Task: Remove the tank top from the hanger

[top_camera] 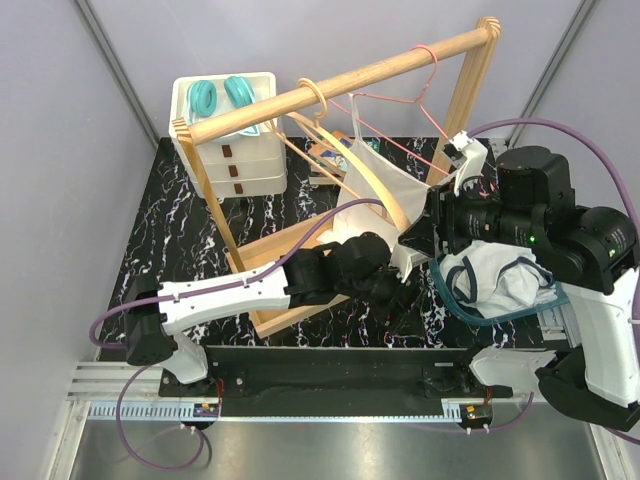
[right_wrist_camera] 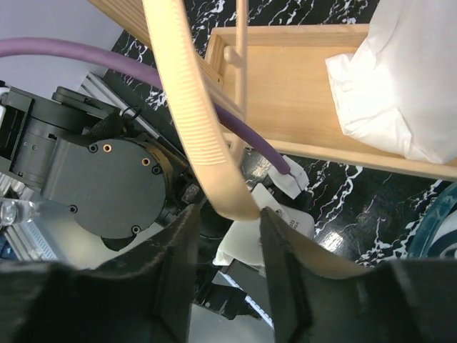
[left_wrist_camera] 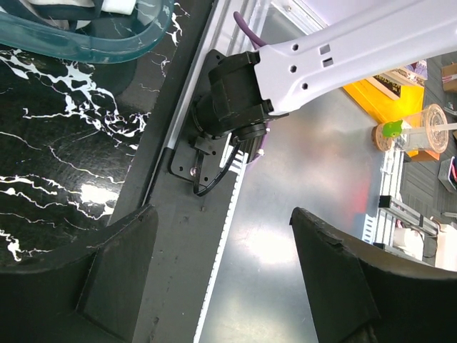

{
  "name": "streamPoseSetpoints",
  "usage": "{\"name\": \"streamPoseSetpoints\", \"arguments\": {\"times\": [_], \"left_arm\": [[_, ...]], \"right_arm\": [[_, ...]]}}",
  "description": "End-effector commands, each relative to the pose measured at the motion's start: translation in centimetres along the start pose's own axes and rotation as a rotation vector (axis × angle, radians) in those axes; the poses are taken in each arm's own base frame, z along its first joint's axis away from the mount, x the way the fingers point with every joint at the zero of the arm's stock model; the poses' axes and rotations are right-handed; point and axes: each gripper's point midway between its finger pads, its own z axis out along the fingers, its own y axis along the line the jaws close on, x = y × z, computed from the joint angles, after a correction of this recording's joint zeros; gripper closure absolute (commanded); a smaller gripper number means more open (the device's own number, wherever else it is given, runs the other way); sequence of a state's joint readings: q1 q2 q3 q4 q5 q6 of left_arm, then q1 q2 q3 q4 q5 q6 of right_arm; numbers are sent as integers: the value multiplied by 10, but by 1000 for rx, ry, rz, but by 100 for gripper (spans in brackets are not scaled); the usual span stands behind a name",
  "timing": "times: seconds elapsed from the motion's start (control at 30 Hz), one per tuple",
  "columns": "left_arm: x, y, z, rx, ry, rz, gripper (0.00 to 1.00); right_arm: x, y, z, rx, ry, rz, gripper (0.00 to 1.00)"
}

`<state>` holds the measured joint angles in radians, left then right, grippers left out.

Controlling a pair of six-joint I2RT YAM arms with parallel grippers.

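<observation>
A white tank top (top_camera: 392, 182) hangs by its straps under the wooden rod (top_camera: 340, 82). Its lower part (right_wrist_camera: 396, 93) rests on the rack's base. A beige hanger (top_camera: 372, 185) hooks over the rod, and its curved arm (right_wrist_camera: 189, 107) slants down across the cloth. My right gripper (top_camera: 416, 240) (right_wrist_camera: 230, 211) has its jaws narrowly open around the tip of that arm, which touches one finger. My left gripper (top_camera: 398, 300) (left_wrist_camera: 223, 211) is wide open with nothing between its fingers. It is well above the table in front of the rack, pointing at the near table edge.
A pink wire hanger (top_camera: 425, 75) hangs on the rod's right end. A teal basket (top_camera: 455, 300) (left_wrist_camera: 107, 46) of white clothes sits under the right arm. A white drawer unit (top_camera: 240, 160) stands at the back left. The rack's wooden base (right_wrist_camera: 285, 93) lies behind the hanger.
</observation>
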<state>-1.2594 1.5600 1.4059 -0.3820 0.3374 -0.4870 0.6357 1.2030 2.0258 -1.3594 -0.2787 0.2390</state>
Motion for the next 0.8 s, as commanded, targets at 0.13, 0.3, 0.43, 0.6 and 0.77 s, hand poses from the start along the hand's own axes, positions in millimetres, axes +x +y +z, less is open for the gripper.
{"name": "streamPoseSetpoints", "arguments": {"times": [0.13,0.3,0.43,0.6,0.77], "left_arm": [[-13,-20,-10,76,-28,26,21],[-10,-20,-10,79,-18,16,23],[-6,-22,-11,86,-9,9,26],[8,-35,-9,102,15,24,28],[25,-43,-5,96,38,31,29]], "right_arm": [[19,-7,1,26,57,6,65],[12,-7,3,29,31,18,78],[8,-2,7,7,22,49,90],[1,7,10,-37,4,78,93],[-2,11,15,-52,4,113,92]]}}
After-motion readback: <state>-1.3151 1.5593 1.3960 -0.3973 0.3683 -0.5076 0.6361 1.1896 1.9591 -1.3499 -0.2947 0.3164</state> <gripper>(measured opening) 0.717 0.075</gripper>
